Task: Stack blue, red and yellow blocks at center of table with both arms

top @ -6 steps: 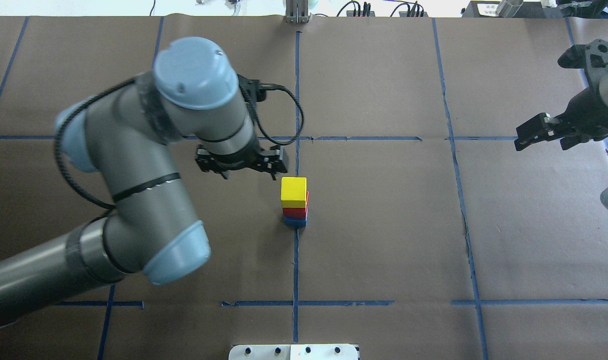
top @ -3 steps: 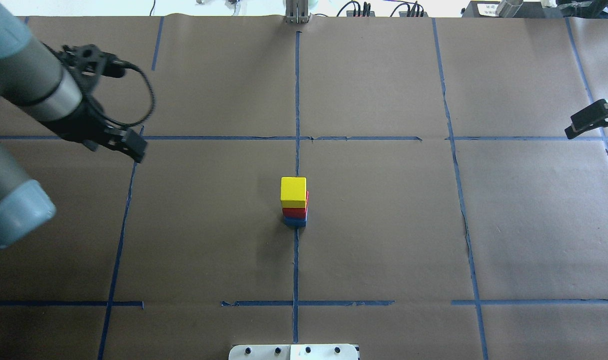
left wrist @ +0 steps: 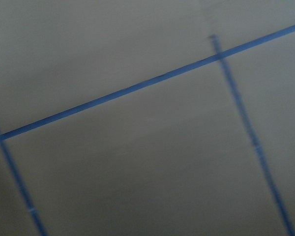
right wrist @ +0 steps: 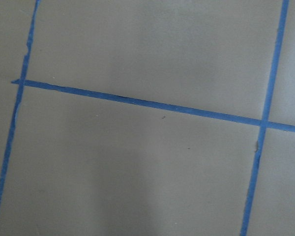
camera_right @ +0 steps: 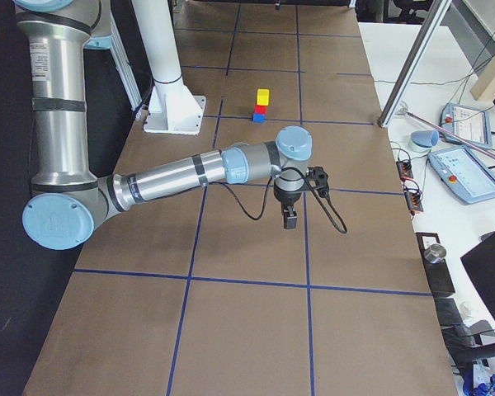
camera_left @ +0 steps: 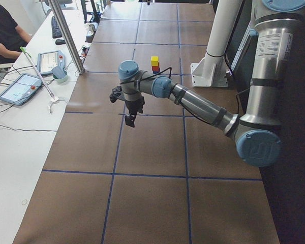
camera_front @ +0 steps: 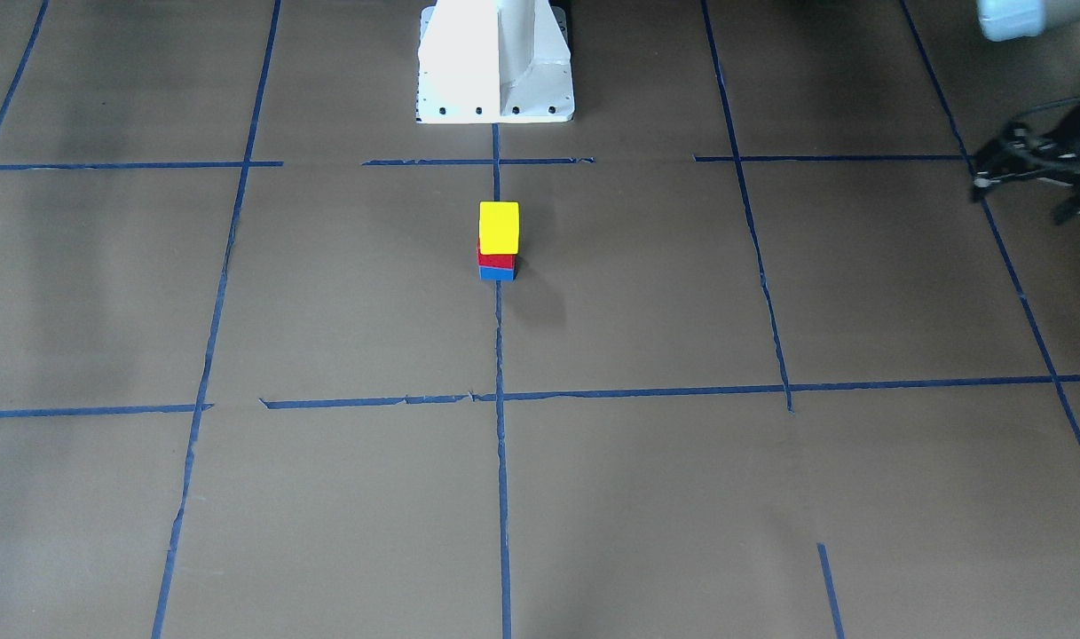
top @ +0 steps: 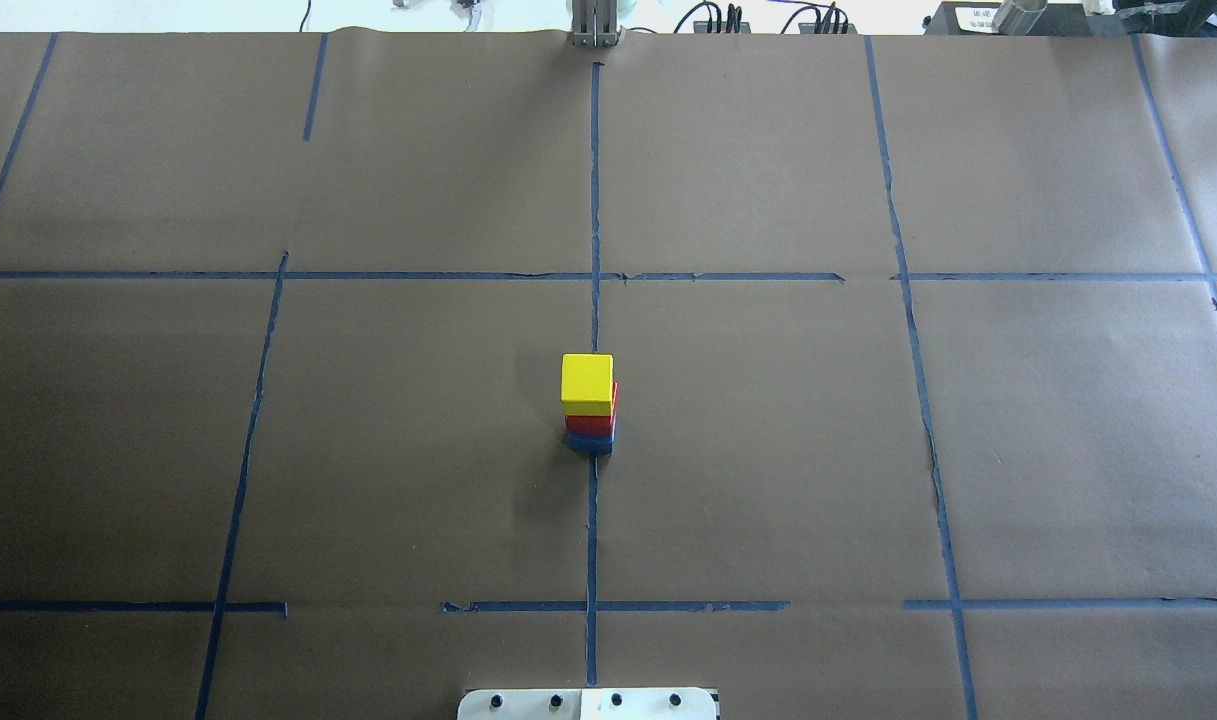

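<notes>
A yellow block (top: 587,383) sits on a red block (top: 591,424), which sits on a blue block (top: 591,443), as one stack on the centre tape line. The stack also shows in the front-facing view (camera_front: 499,226). No gripper touches it. My left gripper (camera_left: 129,121) hangs fingers down over the table's left end, far from the stack; its dark shape shows at the front-facing view's right edge (camera_front: 988,173), and it is open. My right gripper (camera_right: 289,221) hangs over the right end; I cannot tell its state. Both wrist views show only paper and tape.
Brown paper with blue tape lines covers the table (top: 768,450). The white robot base (camera_front: 495,62) stands at the near edge. Beside the far edge is a white bench with tablets (camera_left: 20,86), a metal post (camera_left: 66,35) and a seated person (camera_left: 5,30).
Both arms have swung outward, away from the centre, and have left the overhead view. The stack has not moved.
</notes>
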Robot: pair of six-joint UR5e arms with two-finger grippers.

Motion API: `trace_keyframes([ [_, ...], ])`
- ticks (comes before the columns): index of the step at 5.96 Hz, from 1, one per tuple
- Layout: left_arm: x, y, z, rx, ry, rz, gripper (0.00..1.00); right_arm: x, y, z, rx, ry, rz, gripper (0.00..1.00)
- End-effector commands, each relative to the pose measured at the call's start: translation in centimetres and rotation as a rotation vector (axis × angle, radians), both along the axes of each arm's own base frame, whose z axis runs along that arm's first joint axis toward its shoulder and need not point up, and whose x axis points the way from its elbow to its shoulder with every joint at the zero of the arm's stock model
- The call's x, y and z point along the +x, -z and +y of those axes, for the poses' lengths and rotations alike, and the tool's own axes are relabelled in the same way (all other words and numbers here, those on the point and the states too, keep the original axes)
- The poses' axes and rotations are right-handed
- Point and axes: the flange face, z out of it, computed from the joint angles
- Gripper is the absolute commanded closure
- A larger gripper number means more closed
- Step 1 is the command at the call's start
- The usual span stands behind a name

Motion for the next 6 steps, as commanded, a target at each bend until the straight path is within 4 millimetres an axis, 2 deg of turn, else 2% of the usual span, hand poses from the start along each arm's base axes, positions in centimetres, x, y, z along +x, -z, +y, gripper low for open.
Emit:
trace_keyframes([
  [1,-10.5,-9.3,0.8,-0.029,0.045,-0.015,0.0,3.1,-4.3,0.2,0.035,0.06,0.055,0.0],
  [2,-11.0,-10.5,1.8,-0.069,0.059,-0.018,0.0,3.3,-4.6,0.9,0.036,0.063,0.054,0.0],
  [3,-10.9,-12.5,3.7,-0.134,0.082,-0.02,0.0,3.3,-4.4,1.1,0.038,0.064,0.051,0.0],
  [4,-10.8,-11.8,3.5,-0.175,0.141,-0.019,0.0,3.3,-6.3,3.2,0.004,0.066,0.039,0.0],
  [6,-10.5,-13.5,4.2,-0.218,0.154,-0.019,0.0,3.8,-7.8,4.6,-0.035,0.054,0.041,0.0],
])
